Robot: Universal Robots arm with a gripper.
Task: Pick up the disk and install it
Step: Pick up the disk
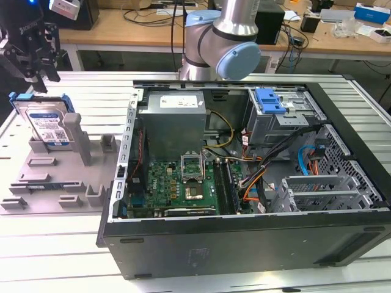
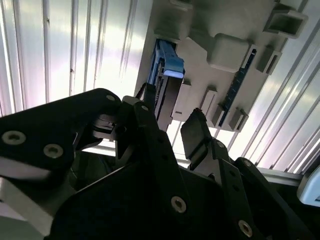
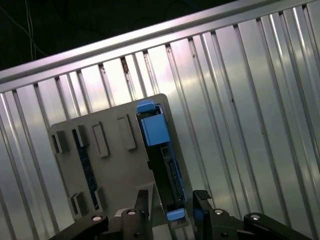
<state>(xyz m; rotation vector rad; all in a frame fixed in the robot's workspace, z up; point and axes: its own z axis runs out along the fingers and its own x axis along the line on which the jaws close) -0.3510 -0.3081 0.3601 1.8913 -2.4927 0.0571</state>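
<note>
The disk (image 1: 46, 122) stands on edge in a slot at the far end of a grey holder (image 1: 55, 177), at the exterior view's left. It is a silver drive with a blue-and-white label in a bright blue bracket. My black gripper (image 1: 38, 78) hangs just above its upper edge and is open. In both wrist views the disk (image 3: 162, 155) (image 2: 167, 82) runs edge-on toward the gap between the two fingers. The gripper (image 3: 171, 196) (image 2: 172, 125) holds nothing, and its fingers (image 3: 201, 200) stand apart on either side of the disk's line.
An open computer case (image 1: 244, 238) lies on the ribbed metal table (image 1: 55, 256), to the right of the holder. Inside it are a green mainboard (image 1: 183, 183), cables and a grey drive cage with a blue clip (image 1: 270, 101). The arm's body (image 1: 226, 43) rises behind the case.
</note>
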